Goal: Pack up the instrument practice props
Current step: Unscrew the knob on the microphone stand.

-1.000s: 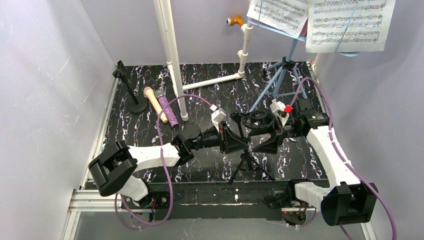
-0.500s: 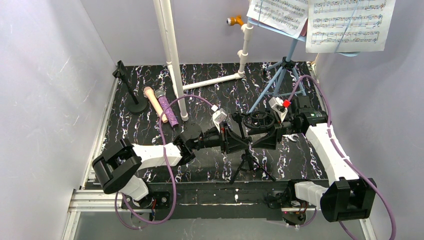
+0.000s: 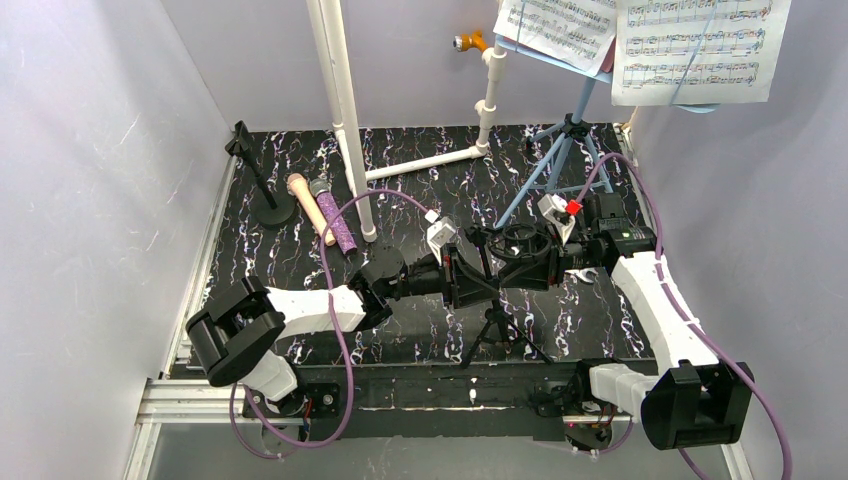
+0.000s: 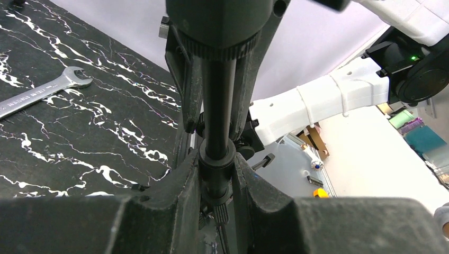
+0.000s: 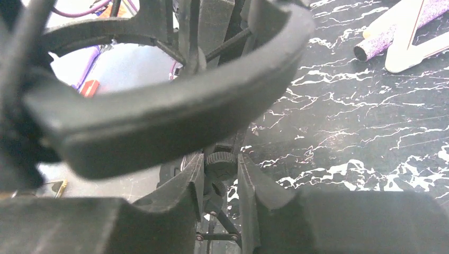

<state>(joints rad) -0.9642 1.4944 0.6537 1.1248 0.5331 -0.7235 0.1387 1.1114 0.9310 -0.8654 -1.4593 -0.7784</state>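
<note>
My left hand clamps the upright tripod post straight ahead of it, while my right hand straddles the post just above from the opposite side; whether it grips, I cannot tell.

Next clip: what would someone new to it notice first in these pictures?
Both arms meet at the centre of the marbled black table on a black microphone tripod: the left hand is clamped on its pole, the right hand against its knurled collar. At the far right, white sheet-music pages rest on a light-blue tripod music rack.
</note>
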